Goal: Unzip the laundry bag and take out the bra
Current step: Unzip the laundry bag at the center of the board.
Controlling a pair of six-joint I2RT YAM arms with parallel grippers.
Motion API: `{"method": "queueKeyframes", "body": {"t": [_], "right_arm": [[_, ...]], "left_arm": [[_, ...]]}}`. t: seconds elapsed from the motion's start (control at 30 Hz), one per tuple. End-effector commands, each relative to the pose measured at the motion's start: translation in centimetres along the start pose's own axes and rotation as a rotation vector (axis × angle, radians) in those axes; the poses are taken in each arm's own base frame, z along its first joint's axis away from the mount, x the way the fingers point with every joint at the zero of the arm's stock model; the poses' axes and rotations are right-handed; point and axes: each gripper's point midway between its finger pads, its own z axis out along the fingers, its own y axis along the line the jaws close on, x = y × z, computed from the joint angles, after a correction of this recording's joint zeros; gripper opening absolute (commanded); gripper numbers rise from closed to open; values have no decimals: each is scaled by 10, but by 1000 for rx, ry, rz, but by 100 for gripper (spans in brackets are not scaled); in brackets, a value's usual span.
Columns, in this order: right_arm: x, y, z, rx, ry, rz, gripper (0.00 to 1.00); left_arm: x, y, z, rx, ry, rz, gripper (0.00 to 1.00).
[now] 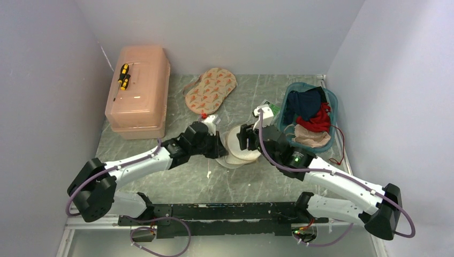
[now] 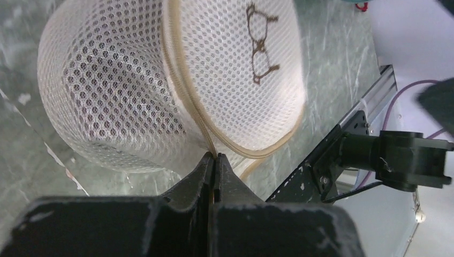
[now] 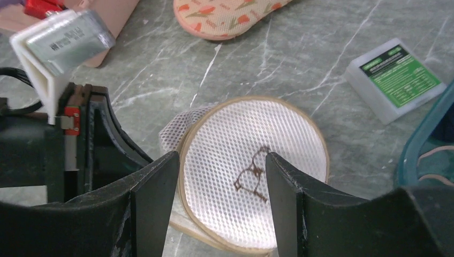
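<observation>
Top external view: the bench (image 1: 187, 182) carries a peach box (image 1: 139, 91) at far left, a teal basket (image 1: 334, 110) of cloths at far right, and the bag (image 1: 240, 151) mid-bench between the 2 arms. The left pincer (image 1: 218, 145) touches the bag's left side. The right pincer (image 1: 247, 138) sits just above its far right edge, so both arms are about equally near. The bag lies slightly tipped, its drum axis running roughly vertically, with the lid turned mostly upward.

Left wrist view shows what the top view hides. The left pincer (image 2: 214, 160) is pressed together on the cream rim (image 2: 188, 101) at the bag's near edge, and the rim curves away from the fingertips around the lid. Whether the zip puller is in that pinch I cannot tell. An unzipping pull would likely have to follow that curve, with the other arm steadying the drum.

Right wrist view alone shows the right pincer (image 3: 220, 160) spread and empty, its jaws framing the lid (image 3: 257, 176) from above without clear contact.

The bra shows in no view; I judge it is inside the zipped bag.
</observation>
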Motion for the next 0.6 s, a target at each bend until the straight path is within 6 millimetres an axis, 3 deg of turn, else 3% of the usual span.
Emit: {"method": "queueKeyframes", "body": {"t": [0.0, 0.3, 0.57], "right_arm": [[23, 0, -4, -17, 57, 52, 64], [43, 17, 4, -72, 135, 107, 63], [37, 23, 17, -41, 145, 140, 63]], "left_arm": [[-5, -1, 3, 20, -117, -75, 3], [6, 5, 5, 16, -119, -59, 3], [-2, -24, 6, 178, -177, -48, 3]]}}
